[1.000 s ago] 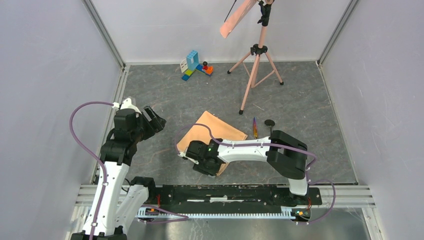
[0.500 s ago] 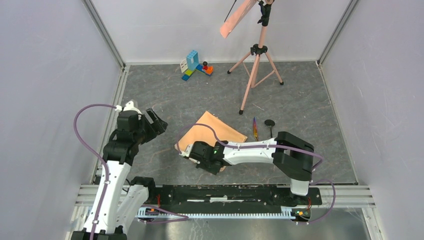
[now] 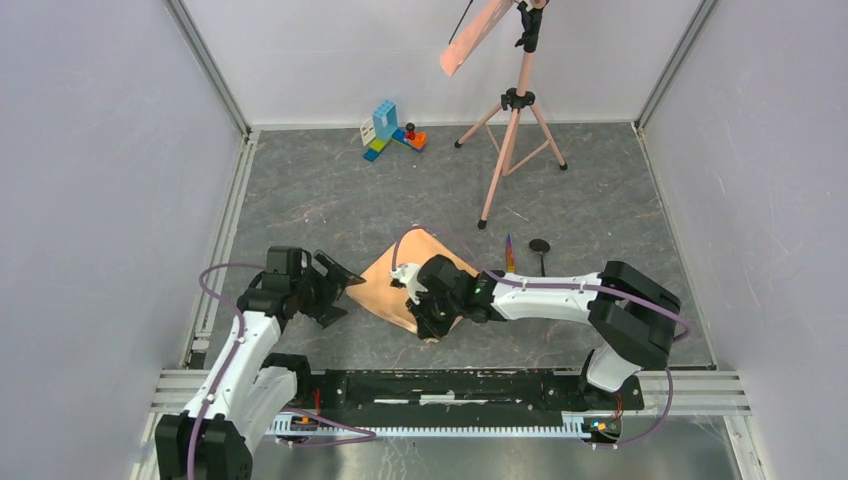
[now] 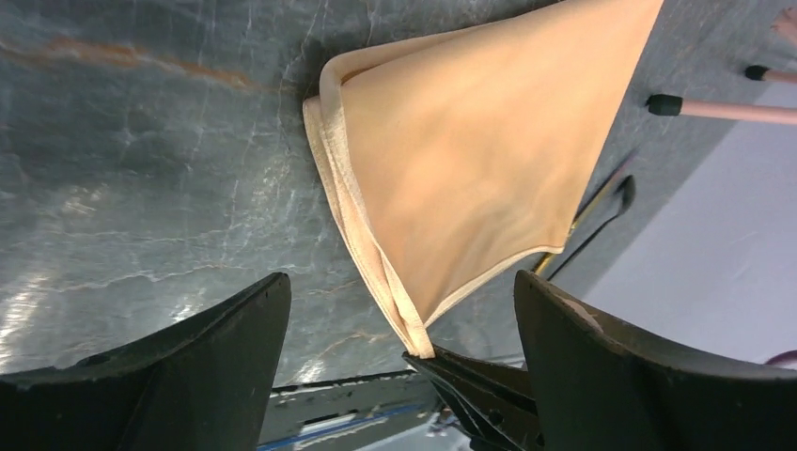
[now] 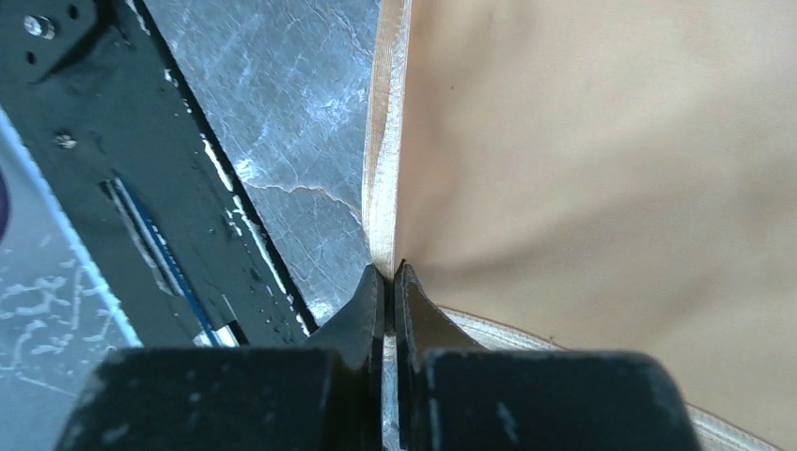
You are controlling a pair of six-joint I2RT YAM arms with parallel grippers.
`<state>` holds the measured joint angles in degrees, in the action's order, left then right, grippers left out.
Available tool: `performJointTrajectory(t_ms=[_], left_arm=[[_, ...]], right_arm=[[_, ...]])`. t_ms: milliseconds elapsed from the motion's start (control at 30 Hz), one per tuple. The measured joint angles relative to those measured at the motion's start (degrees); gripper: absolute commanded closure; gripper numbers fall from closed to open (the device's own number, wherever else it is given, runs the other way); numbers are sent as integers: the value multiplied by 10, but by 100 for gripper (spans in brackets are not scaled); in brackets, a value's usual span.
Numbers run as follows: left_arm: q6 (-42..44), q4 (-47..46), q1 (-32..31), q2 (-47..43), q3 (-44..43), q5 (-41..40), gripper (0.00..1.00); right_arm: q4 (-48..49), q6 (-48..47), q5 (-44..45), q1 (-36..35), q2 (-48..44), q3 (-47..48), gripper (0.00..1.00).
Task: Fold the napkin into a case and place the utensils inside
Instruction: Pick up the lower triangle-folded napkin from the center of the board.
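So you're early in this one, by my read. The napkin sits mid-table just ahead of the arm bases. The left wrist view shows two hemmed edges stacked along one side, so it looks doubled over at least once, but it's nowhere near a narrow pouch. Your right gripper is clamped tight on the near corner of the cloth, pinching right at the hem, and that corner looks lifted a bit off the table. Your left gripper is wide open and holds nothing. It's moving in toward the napkin's left corner with the cloth framed between its fingers, not touching as far as I can tell. The utensils, the purple-gold one and the black one with the round end, lie on the table off to the right of the cloth, apart from it. So what's left is more folds to get a case, then both utensils tucked in.
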<state>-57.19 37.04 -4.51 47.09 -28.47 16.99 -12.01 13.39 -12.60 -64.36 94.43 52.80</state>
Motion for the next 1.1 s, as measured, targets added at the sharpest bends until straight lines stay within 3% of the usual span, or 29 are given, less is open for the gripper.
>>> performJointTrajectory(t_ms=[233,367,533,733,833,1100], left_arm=[[-115,-83,0,-10,87,68,6],[-138,-125,-1,52,101,94,12],[-141,-195,-3,123,111,105,26],[-149,-278,-5,161,137,128,54],[-144,-278,-5,157,138,103,69],[-88,-147,-7,111,68,-11,83]], right_arm=[[65,33,-63,33,-24,-49,100],[86,40,-80,38,-28,-58,100],[111,48,-94,41,-30,-68,100],[127,53,-102,44,-36,-76,100],[139,56,-109,45,-36,-79,100],[190,72,-147,45,-36,-111,100]])
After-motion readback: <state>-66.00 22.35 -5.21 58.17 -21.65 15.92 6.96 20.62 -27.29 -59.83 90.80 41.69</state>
